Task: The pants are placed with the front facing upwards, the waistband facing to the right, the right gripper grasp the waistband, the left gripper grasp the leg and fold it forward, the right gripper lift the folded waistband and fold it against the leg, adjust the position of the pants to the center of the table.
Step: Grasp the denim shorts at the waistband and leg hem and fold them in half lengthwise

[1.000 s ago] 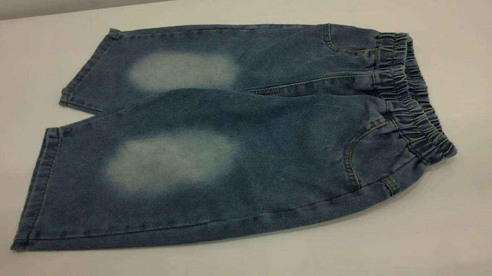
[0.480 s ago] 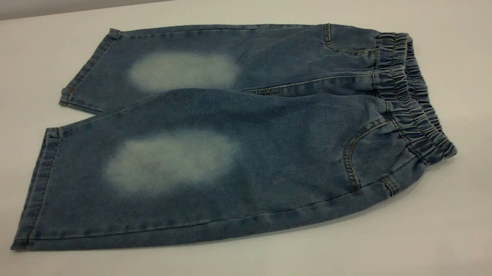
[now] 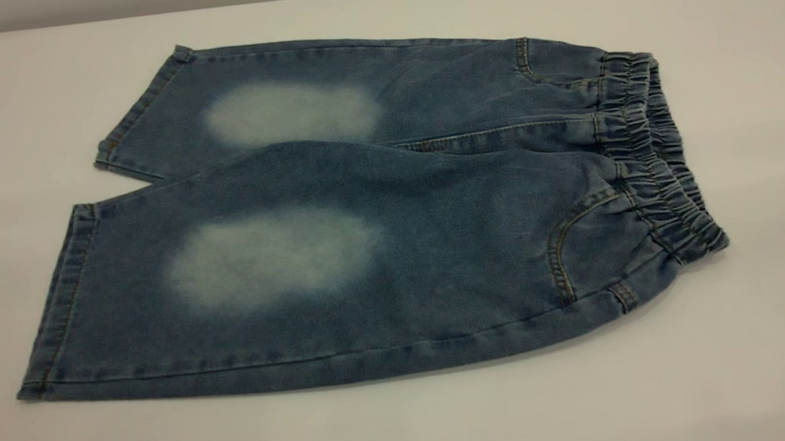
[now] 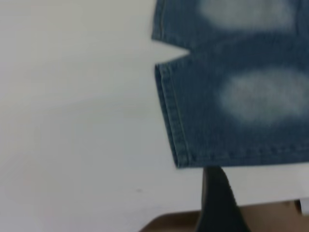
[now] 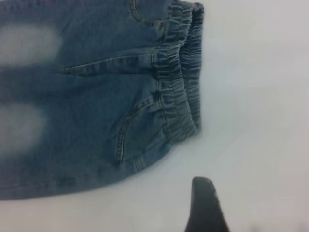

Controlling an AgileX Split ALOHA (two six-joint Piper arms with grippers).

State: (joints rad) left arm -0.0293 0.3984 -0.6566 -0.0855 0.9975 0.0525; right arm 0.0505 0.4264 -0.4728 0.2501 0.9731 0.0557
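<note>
Wrist views, left gripper point(image 4: 219, 203) and right gripper point(image 5: 206, 205) off pants point(image 3: 365, 215), finger spread unclear

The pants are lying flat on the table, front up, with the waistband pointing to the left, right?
Not quite. In the exterior view the pants lie flat, front up, on the table, but the waistband points right, not left.

i count 1 pants point(image 3: 394, 247) with 2 legs, 2 pale patches, 1 waistband point(image 3: 658, 159), on 1 table point(image 3: 742, 363); apparently 1 dark fingertip visible in each wrist view.
</note>
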